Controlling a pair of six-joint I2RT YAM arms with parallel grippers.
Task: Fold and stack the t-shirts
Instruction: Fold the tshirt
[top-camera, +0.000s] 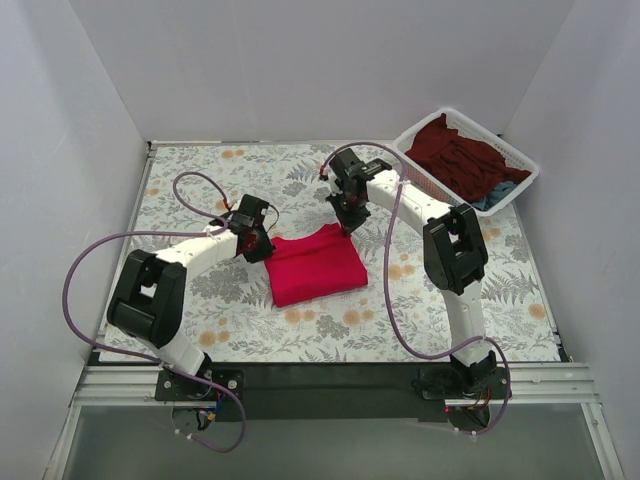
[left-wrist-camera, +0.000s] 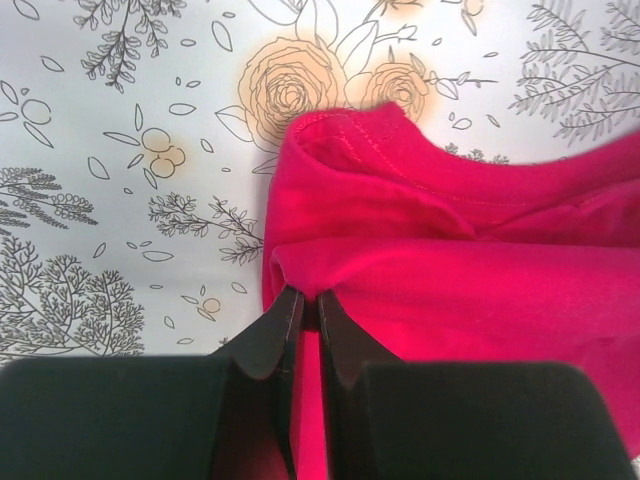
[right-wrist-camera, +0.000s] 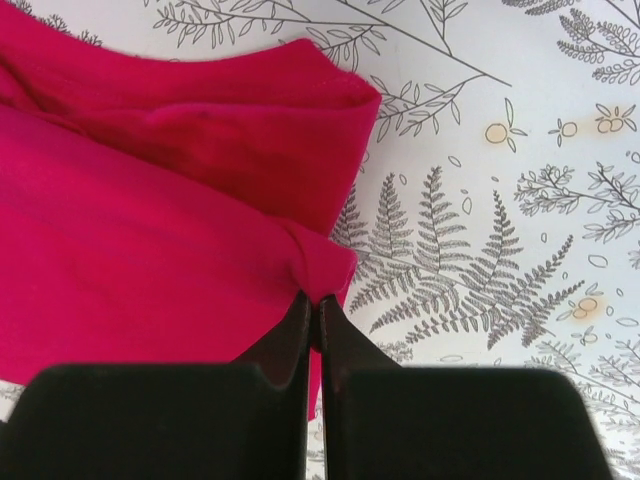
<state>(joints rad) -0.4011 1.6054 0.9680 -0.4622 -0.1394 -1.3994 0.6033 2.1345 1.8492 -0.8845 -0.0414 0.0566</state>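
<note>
Black fingers fill the foreground: the left gripper (left-wrist-camera: 310, 297), jaws all but closed, pinches a fold at the far-left corner of the red shirt (top-camera: 315, 268). The right gripper (right-wrist-camera: 313, 303), jaws just as narrow, nips a bunched corner on the shirt's far edge. The shirt lies folded in a rough rectangle at the middle of the floral table (top-camera: 200, 190), between the two arms. In the far right corner a white basket (top-camera: 455, 113) holds a crumpled maroon shirt (top-camera: 455, 150), with a teal shirt (top-camera: 495, 196) showing at its near end.
</note>
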